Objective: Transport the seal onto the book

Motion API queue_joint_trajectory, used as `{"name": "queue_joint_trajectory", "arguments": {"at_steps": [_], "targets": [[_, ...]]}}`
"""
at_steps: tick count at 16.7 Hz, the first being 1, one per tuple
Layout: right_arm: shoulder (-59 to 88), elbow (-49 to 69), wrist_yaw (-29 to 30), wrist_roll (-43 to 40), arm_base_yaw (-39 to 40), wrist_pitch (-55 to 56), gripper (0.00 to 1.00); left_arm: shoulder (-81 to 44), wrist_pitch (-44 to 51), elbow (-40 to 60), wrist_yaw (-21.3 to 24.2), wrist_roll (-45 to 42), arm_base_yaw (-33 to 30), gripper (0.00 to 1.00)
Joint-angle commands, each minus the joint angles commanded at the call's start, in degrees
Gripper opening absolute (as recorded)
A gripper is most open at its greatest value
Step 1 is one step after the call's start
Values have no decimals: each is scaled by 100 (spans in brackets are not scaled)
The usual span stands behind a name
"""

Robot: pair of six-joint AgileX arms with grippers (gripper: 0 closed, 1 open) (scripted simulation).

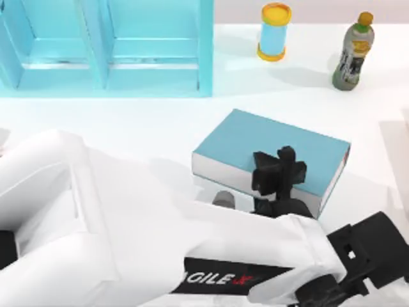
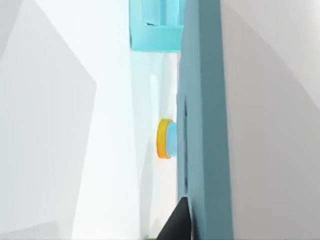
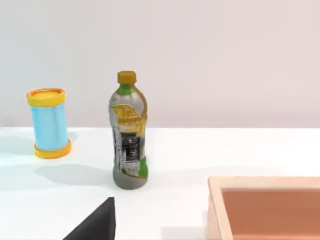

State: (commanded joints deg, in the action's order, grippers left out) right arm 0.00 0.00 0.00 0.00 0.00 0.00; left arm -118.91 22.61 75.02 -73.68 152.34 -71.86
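The left gripper (image 1: pixel 279 171) hovers over the near edge of the flat teal-blue hardcover book (image 1: pixel 255 144); whether its fingers are spread or pinching anything cannot be told. The seal sits hidden, perhaps in that grip. Released this near the edge, it could topple off. The white left arm (image 1: pixel 128 236) reads "AGILEX".

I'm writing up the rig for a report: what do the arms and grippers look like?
The left arm has bulky, smooth white shells with a black band lettered AGILEX in white and red. Its wrist and left gripper are blocky matte black. The right arm shows a black, angular end at the top view's lower right.
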Motion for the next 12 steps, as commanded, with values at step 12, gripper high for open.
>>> {"name": "queue_joint_trajectory", "arguments": {"at_steps": [12], "targets": [[0,0,0,0,0,0,100,-28,247,12,-5,223,-40,0]]}}
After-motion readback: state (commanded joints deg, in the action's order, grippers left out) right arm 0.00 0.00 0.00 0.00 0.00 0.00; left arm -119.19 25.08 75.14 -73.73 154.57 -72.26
